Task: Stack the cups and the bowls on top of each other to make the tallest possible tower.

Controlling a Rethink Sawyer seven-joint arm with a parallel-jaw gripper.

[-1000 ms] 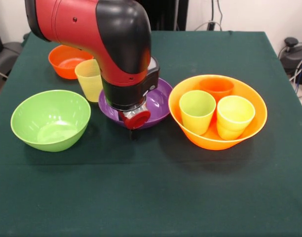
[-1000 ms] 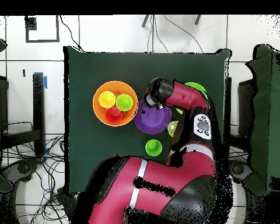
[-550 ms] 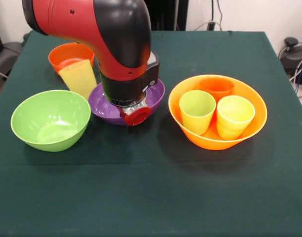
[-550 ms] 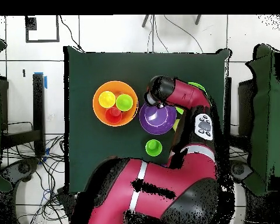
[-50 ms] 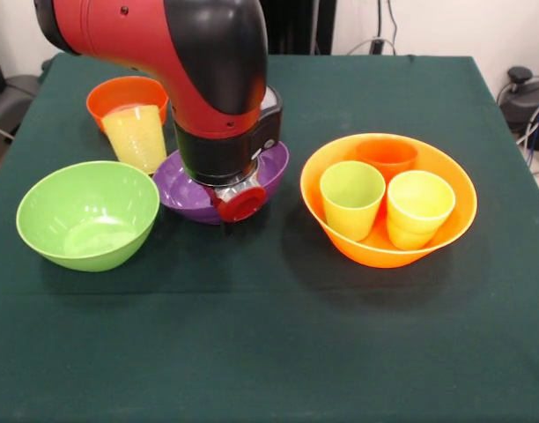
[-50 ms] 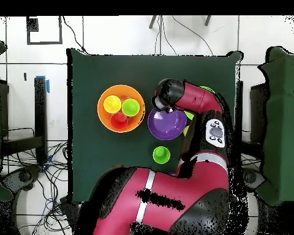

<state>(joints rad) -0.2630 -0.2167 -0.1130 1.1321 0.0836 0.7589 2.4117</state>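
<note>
Bowls and cups of glossy moulded plastic are spread over a dark green cloth-covered table (image 5: 278,352). Furthest to the right in the front view sits the largest yellow-orange bowl (image 5: 446,238), round and wide, holding three upright tapered tumblers: a lime green cup (image 5: 351,198) and a yellow-orange cup (image 5: 418,208) side by side, and an orange cup (image 5: 387,157) behind them. The wide shallow purple bowl (image 5: 186,189) lies in the middle, largely covered by the arm's smooth red and black wrist (image 5: 218,97). The gripper (image 5: 240,204) is seen only as a red round part under the wrist at the purple bowl's near rim; whether it is open or closed cannot be told. Just left of the purple bowl leans a pale translucent yellow cup (image 5: 136,137), in front of the small orange bowl (image 5: 107,95). The deep lime green bowl (image 5: 87,214) rests at the left, empty. The overhead view shows one more lime green cup (image 6: 161,155) standing alone near the purple bowl.
</note>
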